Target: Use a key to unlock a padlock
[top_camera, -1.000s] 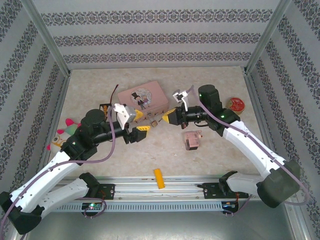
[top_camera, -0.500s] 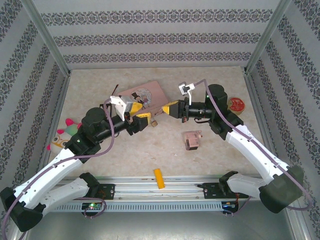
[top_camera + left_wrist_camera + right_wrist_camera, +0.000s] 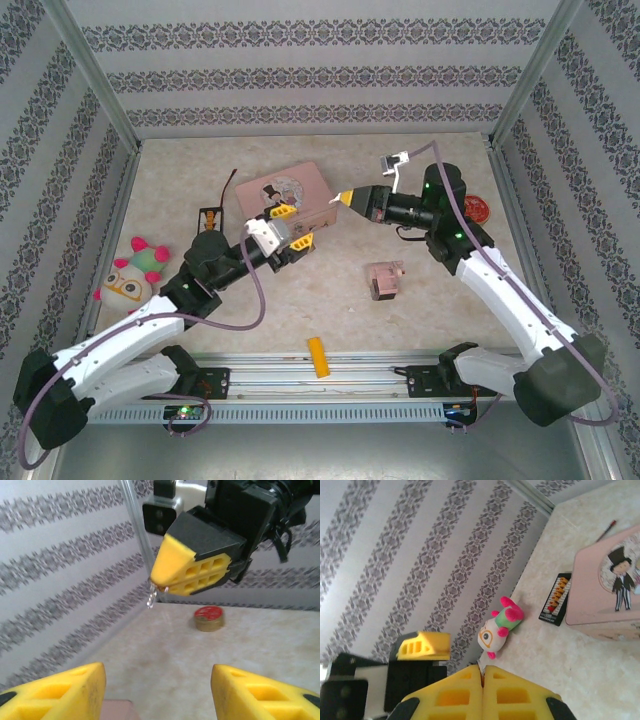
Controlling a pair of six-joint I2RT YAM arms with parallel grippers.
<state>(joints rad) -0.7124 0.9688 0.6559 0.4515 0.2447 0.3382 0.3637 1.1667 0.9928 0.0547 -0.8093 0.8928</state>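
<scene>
step: bring the two hands together in the air above the pink tin (image 3: 292, 195); line the left hand up squarely on the small silvery piece (image 3: 151, 596) before closing.
right hand (image 3: 161, 580): pressed fully closed, raised off the counter (image 3: 430, 310), a thin silvery ring or wire dangling from its tips; key or shackle, cannot tell.
left hand (image 3: 289, 227): about half open, holding nothing, facing the right hand from just beside it.
padlock: cannot make it out with certainty; possibly what hangs from the right hand.
</scene>
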